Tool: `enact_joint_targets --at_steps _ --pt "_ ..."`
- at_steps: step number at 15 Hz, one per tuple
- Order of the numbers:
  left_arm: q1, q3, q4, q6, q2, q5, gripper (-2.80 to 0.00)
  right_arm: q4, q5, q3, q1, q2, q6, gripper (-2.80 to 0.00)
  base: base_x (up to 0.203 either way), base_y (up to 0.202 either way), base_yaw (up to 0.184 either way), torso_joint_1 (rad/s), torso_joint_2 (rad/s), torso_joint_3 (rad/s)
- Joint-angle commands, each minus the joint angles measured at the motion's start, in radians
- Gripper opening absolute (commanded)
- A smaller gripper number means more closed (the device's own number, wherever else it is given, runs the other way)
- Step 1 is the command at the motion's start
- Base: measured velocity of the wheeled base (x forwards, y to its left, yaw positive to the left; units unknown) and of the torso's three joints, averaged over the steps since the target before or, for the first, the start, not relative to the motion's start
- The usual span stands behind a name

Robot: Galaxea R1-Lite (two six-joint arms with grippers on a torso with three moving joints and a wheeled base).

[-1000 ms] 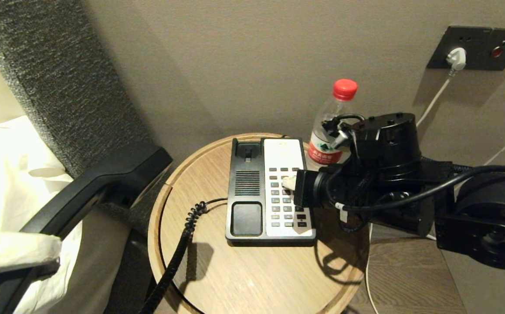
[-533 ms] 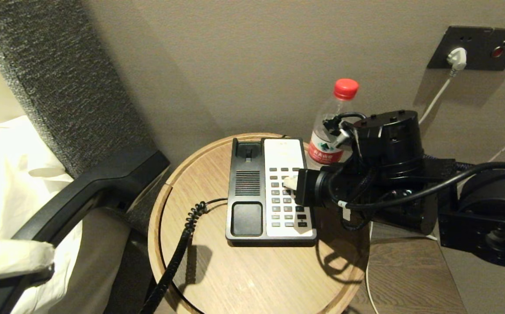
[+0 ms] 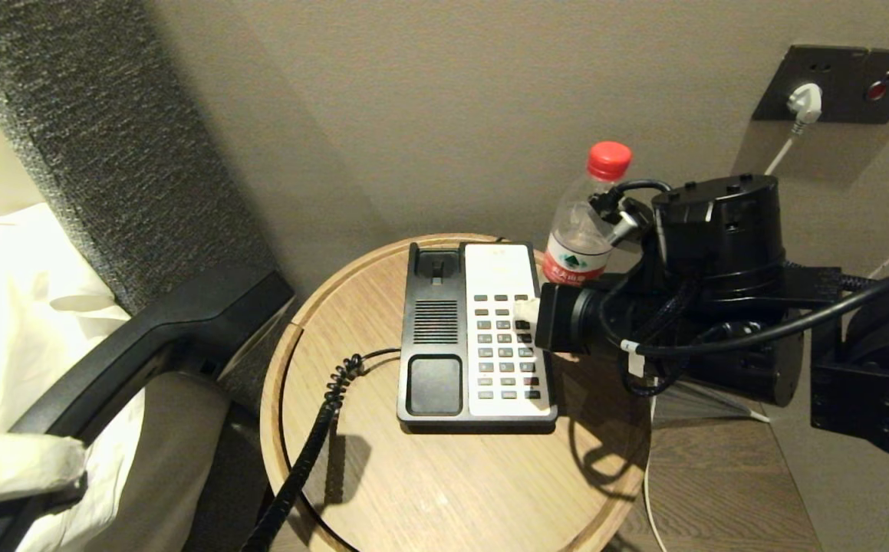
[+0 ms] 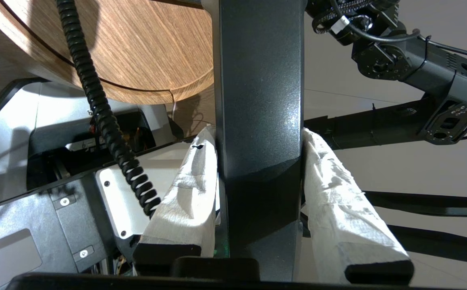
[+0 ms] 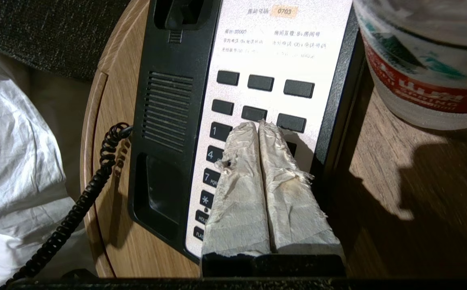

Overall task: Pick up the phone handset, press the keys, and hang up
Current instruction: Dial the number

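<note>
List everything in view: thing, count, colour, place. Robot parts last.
phone handset: one, black, lifted off the base, left of the table, held by the left gripper.
coiled cord: one, black, running from the base over the table's front-left edge.
phone base: one, black and white, on the table, cradle empty.
round table: one, light wood, by the wall.
water bottle: one, clear with red cap and red label, on the table behind the base's right side.
wall socket plate: one, dark, upper right, with a white plug in it.
left gripper: one, fingers wrapped in white, clamped on the handset.
right gripper: one, fingers wrapped in white, together, above the keypad.
</note>
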Motion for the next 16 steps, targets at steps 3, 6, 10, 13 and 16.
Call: enact_joint_targets --at_steps 3,6,10,13,16 --pt "0.000 0.013 0.002 -0.005 -0.003 0.001 -2.80 0.002 -0.002 0.036 0.000 -0.023 0.001 -2.80 0.000 0.000 0.000 0.000 0.00 0.000" --pt "0.000 0.008 0.004 -0.005 -0.002 0.001 -2.80 0.010 -0.001 0.057 0.002 -0.038 -0.001 -2.80 0.000 0.000 0.000 0.000 0.00 0.000" --pt "0.000 0.013 0.002 -0.005 0.001 0.001 -2.80 0.011 0.002 0.083 0.006 -0.038 0.001 -2.80 0.000 0.000 0.000 0.000 0.00 0.000" --pt "0.000 0.013 0.002 -0.005 0.001 0.001 -2.80 0.008 0.005 0.097 0.012 -0.035 0.002 -2.80 0.000 0.000 0.000 0.000 0.00 0.000" --pt "0.000 0.025 0.002 -0.005 -0.002 0.001 -2.80 0.002 0.005 0.094 0.012 -0.021 0.002 -2.80 0.000 0.000 0.000 0.000 0.00 0.000"
